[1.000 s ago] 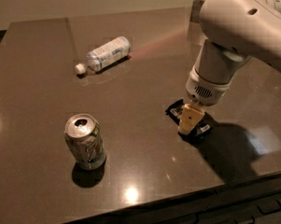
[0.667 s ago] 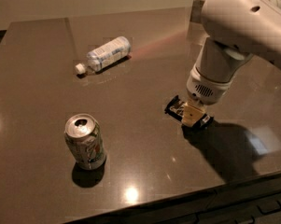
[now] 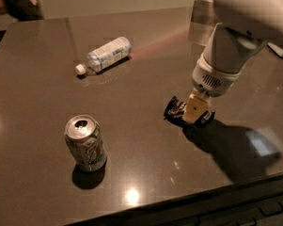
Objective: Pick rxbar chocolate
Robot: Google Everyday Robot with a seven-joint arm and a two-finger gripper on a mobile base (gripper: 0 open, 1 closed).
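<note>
A: Gripper (image 3: 196,109), position?

B: Low over the right half of the table (image 3: 37,79), hanging straight down from the white arm (image 3: 235,36). Its tan tip sits right at the rxbar chocolate (image 3: 175,109), covering the bar's middle.

A: Closed on the bar or standing open?

B: Closed, but cannot tell if on the bar. The tip hides the contact, and the arm's body blocks the rest.

A: The bar itself?

B: Lying flat on the table, right of centre, well back from the front edge. Black glossy wrapper, set on a slant, with one end showing to the left of the tip and the other poking out lower right. The arm's dark shadow falls on the table just to its right.

A: Other items?

B: Soda can (image 3: 85,143), green and silver, upright, top opened, front left, well apart from the bar. Clear plastic bottle (image 3: 106,53) on its side toward the back left, its white cap (image 3: 79,69) pointing to the front left. Also well apart from both bar and can.

A: Surface?

B: Dark and polished, with bright glints near the front edge
</note>
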